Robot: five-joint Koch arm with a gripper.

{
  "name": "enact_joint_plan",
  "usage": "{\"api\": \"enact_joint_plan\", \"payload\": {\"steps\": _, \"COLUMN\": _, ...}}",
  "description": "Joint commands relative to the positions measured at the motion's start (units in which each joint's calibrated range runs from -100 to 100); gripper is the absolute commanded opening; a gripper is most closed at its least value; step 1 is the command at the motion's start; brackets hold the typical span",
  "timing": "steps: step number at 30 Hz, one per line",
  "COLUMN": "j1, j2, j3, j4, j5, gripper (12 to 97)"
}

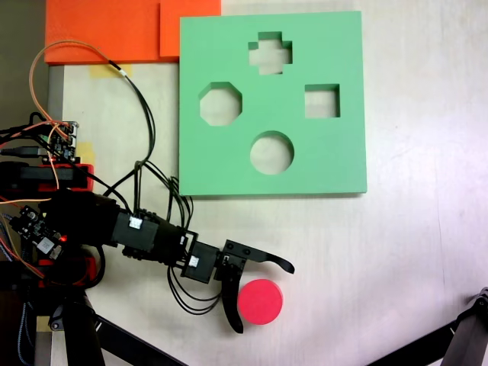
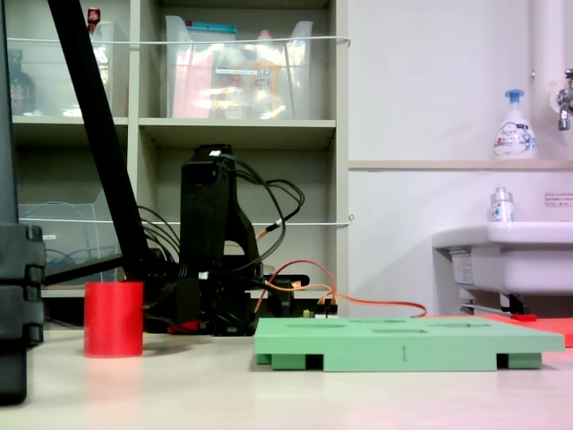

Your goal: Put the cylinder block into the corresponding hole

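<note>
Arm low over the table, gripper bracketing the red cylinder, board well apart from it

Green foam board (image 1: 335, 164) lies flat on the table (image 1: 427, 267); its circular hole (image 1: 271, 152) sits nearest the arm, the octagonal cut-out (image 1: 221, 104) to its left in a fixed view. Gripper (image 1: 263, 293) has fingers spread apart, one either side of the cylinder block (image 1: 260, 301), not yet clamped. Cylinder stands upright on the table, axis vertical, flat round top facing up, in both fixed views (image 2: 114, 319). Judgement: close squarely across the round sides, lift clear, keep the axis vertical over the round hole
</note>
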Motion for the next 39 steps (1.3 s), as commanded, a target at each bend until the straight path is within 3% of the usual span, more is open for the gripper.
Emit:
{"api": "enact_joint_plan", "payload": {"steps": 1, "j1": 0.0, "j2": 1.0, "j3": 2.2, "j4": 7.2, "j5": 0.3, "gripper": 86.8}}
{"api": "enact_joint_plan", "payload": {"steps": 7, "j1": 0.1, "j2": 6.3, "j3": 6.5, "j4": 7.2, "j5": 0.3, "gripper": 85.0}}
{"api": "enact_joint_plan", "payload": {"steps": 20, "j1": 0.5, "j2": 8.8, "j3": 9.5, "j4": 7.2, "j5": 0.3, "gripper": 47.7}}
{"api": "enact_joint_plan", "payload": {"steps": 25, "j1": 0.6, "j2": 7.7, "j3": 8.9, "j4": 7.2, "j5": 0.4, "gripper": 41.1}}
{"api": "enact_joint_plan", "payload": {"steps": 31, "j1": 0.4, "j2": 5.3, "j3": 5.9, "j4": 7.2, "j5": 0.4, "gripper": 24.6}}
{"api": "enact_joint_plan", "payload": {"steps": 37, "j1": 0.5, "j2": 0.0, "j3": 3.6, "j4": 7.0, "j5": 0.5, "gripper": 24.1}}
{"api": "enact_joint_plan", "payload": {"steps": 39, "j1": 1.0, "j2": -12.4, "j3": 0.9, "j4": 0.7, "j5": 0.5, "gripper": 24.1}}
